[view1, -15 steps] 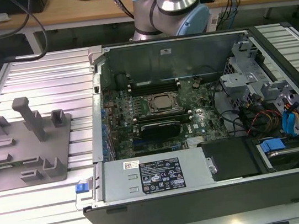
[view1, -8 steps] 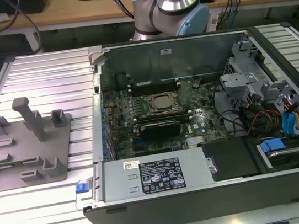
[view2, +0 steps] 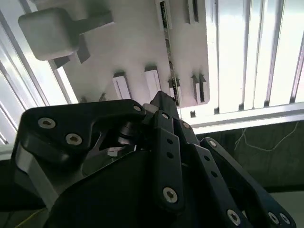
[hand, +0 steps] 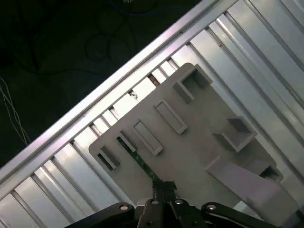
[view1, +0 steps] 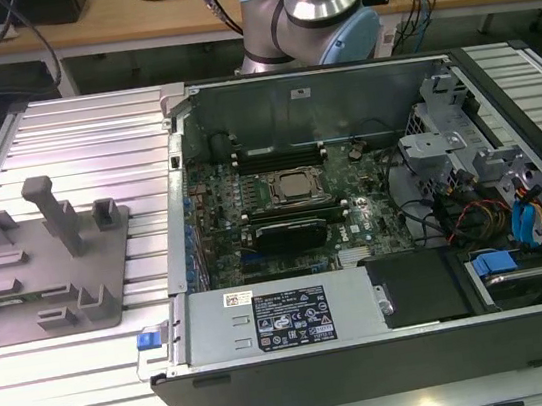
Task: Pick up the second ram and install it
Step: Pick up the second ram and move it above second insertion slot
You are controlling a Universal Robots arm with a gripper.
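Pickup stage, by the look of it, with install not yet begun. Gripper (hand: 160,186) poised at one end of memory stick (hand: 137,159), lined up along its thin edge; closed and empty. Stick standing on edge in grey fixture plate (hand: 190,152) on ribbed table (hand: 71,175), to the exterior view's left of open computer case (view1: 338,103). Likely calls for a square, centred grip across the thin edge, then a straight lift off the plate without twisting.
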